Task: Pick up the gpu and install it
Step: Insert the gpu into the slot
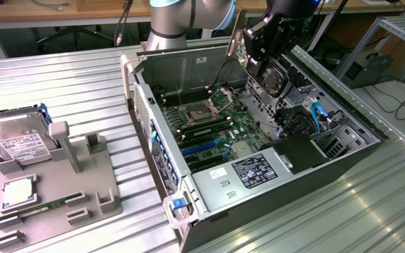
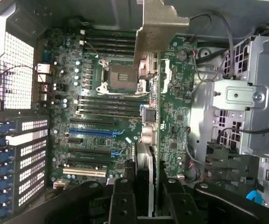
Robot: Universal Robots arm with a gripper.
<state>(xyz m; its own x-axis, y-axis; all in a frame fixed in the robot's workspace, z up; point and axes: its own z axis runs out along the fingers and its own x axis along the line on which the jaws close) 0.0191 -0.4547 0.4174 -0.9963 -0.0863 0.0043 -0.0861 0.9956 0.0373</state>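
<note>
On the exterior view's left, the grey fixture (image 1: 93, 203) is sitting well apart from the work with the hard drive (image 1: 16, 139) and memory stick (image 1: 40, 208) in it, so you are risking nothing there.

Moving right, you are looking into the open computer case (image 1: 167, 71). The rear slot covers (image 2: 20, 154) are lining its wall, and the pale end bracket (image 2: 160, 32) could catch on that wall if the card is coming down skewed. The blue expansion slot (image 2: 92, 132) is lying on the motherboard (image 1: 210, 124) beside other slots and the bare processor socket (image 2: 120, 74). A small offset could be pressing the card's edge onto the wrong slot or onto board components.

Further right, the gripper (image 2: 148, 203) is holding the gpu (image 1: 273, 79) above the case interior, not yet seated. The jaws are standing partly closed, clamping the card across its thickness. The gpu (image 2: 165, 116) is hanging edge-on, so a thin grip like this could be letting it twist or slip under insertion force.

At the exterior view's right, loose cables (image 1: 317, 113) are hanging near the drive cage (image 2: 246, 93), and they could be snagging the card or the arm.
</note>
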